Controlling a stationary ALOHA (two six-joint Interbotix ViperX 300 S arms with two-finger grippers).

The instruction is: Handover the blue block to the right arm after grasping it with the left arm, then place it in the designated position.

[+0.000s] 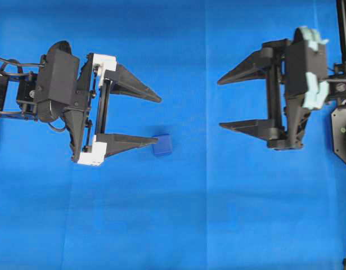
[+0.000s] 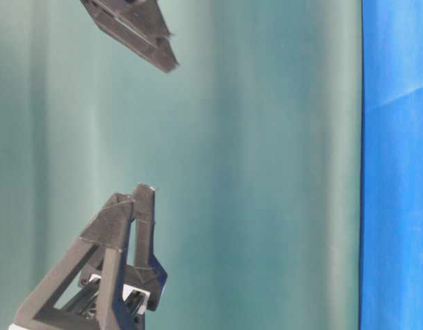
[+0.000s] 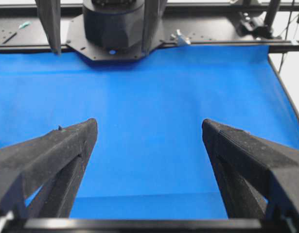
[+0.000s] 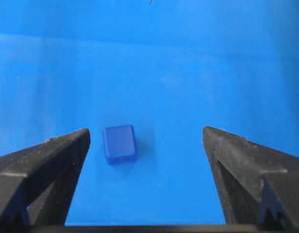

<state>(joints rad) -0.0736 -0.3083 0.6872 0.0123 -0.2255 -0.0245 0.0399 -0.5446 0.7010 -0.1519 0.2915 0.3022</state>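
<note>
The blue block [image 1: 162,144] lies loose on the blue cloth [image 1: 178,225], just off the tip of the lower finger of my left gripper [image 1: 159,120]. That gripper, with white blocks at its finger bases, points right and stands open with nothing between its jaws. In the left wrist view the left gripper [image 3: 149,127] frames only bare cloth; the block is hidden there. My right gripper [image 1: 219,104], mint-capped, faces it from the right, open and empty. In the right wrist view the block [image 4: 119,143] sits on the cloth near the left finger, beyond the right gripper [image 4: 145,136].
A black arm base [image 3: 115,24] and a metal frame stand at the cloth's far edge. Another black mount [image 1: 344,135] sits at the right edge. A green backdrop [image 2: 266,165] fills the table-level view, with a dark finger [image 2: 122,261] low and another [image 2: 139,34] high.
</note>
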